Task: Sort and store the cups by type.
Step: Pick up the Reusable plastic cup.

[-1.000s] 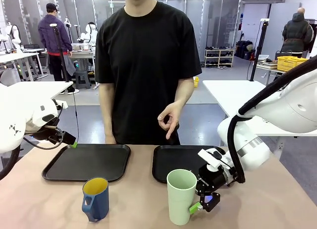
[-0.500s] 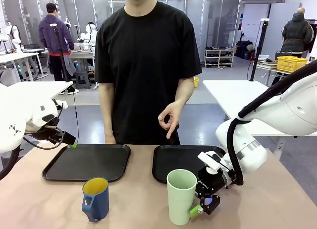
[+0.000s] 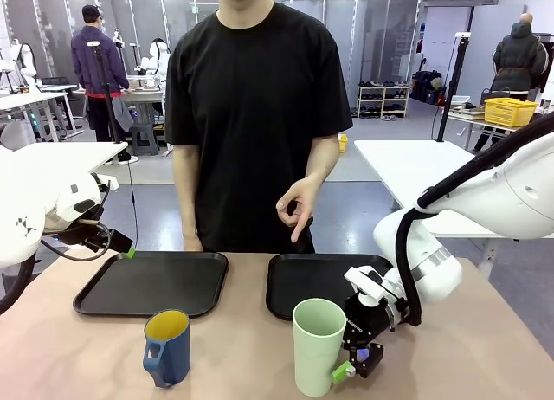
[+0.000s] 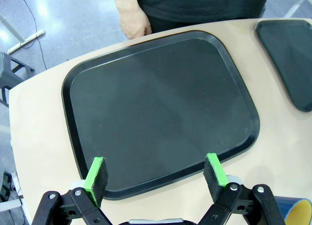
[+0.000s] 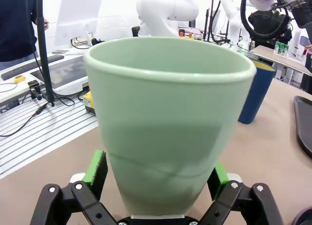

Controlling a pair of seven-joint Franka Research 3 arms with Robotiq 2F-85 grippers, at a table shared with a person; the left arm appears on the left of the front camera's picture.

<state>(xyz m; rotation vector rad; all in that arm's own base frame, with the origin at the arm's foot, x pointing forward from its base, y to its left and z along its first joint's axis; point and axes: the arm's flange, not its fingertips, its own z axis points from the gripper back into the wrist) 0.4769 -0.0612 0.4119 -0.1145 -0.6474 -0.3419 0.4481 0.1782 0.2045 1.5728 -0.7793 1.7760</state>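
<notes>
The tall pale green tumbler (image 3: 317, 346) stands upright at the front of the table, right of centre. My right gripper (image 3: 351, 366) is low on its right side, open, with its base between the two green pads. The right wrist view shows the tumbler (image 5: 165, 122) very close, and my right gripper (image 5: 157, 172) has one pad on each side of it. The dark blue mug (image 3: 168, 347), yellow inside, stands to the left, handle toward me; it also appears behind the tumbler (image 5: 256, 93). My left gripper (image 4: 155, 171) hangs open over the left tray's near edge, seen at far left (image 3: 124, 247).
Two black trays lie side by side behind the cups, the left tray (image 3: 95, 292) and the right tray (image 3: 281, 292), both bare. A person stands at the far edge, one hand (image 3: 296, 208) raised over the right tray, the other hand (image 4: 132, 20) by the left tray's rim (image 4: 68, 88).
My right gripper has slid left and slightly lower, bringing its fingers around the tumbler's base. The left arm, both cups and the person's hand have stayed put.
</notes>
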